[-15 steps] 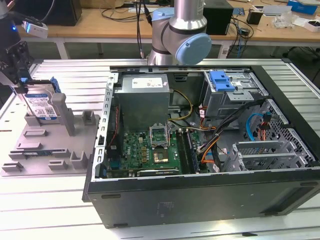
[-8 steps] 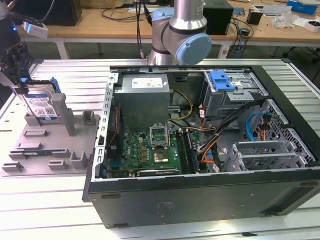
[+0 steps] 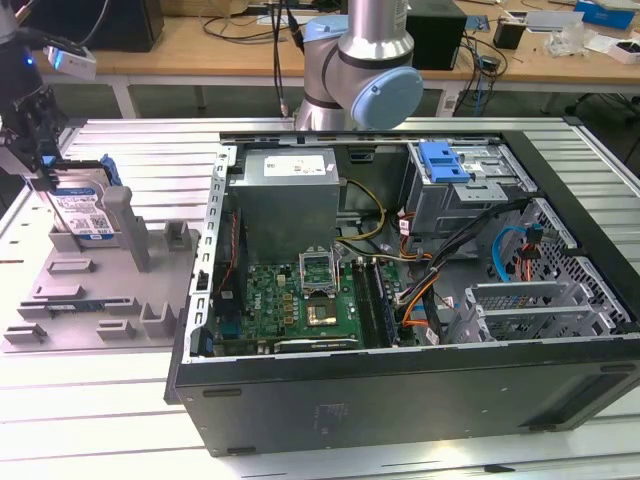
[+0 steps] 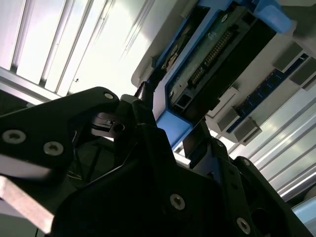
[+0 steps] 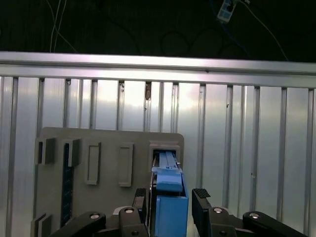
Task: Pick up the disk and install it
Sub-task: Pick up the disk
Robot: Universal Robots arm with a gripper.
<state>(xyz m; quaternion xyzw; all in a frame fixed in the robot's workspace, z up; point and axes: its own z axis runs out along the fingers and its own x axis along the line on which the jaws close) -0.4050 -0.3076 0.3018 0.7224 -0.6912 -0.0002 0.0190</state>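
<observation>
The disk (image 3: 82,208) stands on edge in a slot of the grey fixture tray (image 3: 70,300) at the exterior view's left, its white-and-blue label facing out. My gripper (image 3: 42,165) hangs over its top edge. In the first wrist view the disk's blue carrier frame (image 5: 171,205) sits between the two black fingertips (image 5: 201,196) of the gripper (image 5: 170,197), with a narrow gap on each side. The second wrist view shows the gripper (image 4: 170,123) straddling the blue frame corner (image 4: 173,129), with the disk's connector side (image 4: 217,54) beyond. The gripper looks open around the disk.
An open computer case (image 3: 400,385) lies on the slatted metal table (image 3: 90,430), to the exterior view's right of the tray. Inside are a grey power-supply box (image 3: 288,195), a motherboard (image 3: 295,305), cables and a drive bay with a blue latch (image 3: 445,160). The arm's base (image 3: 360,70) stands behind the case.
</observation>
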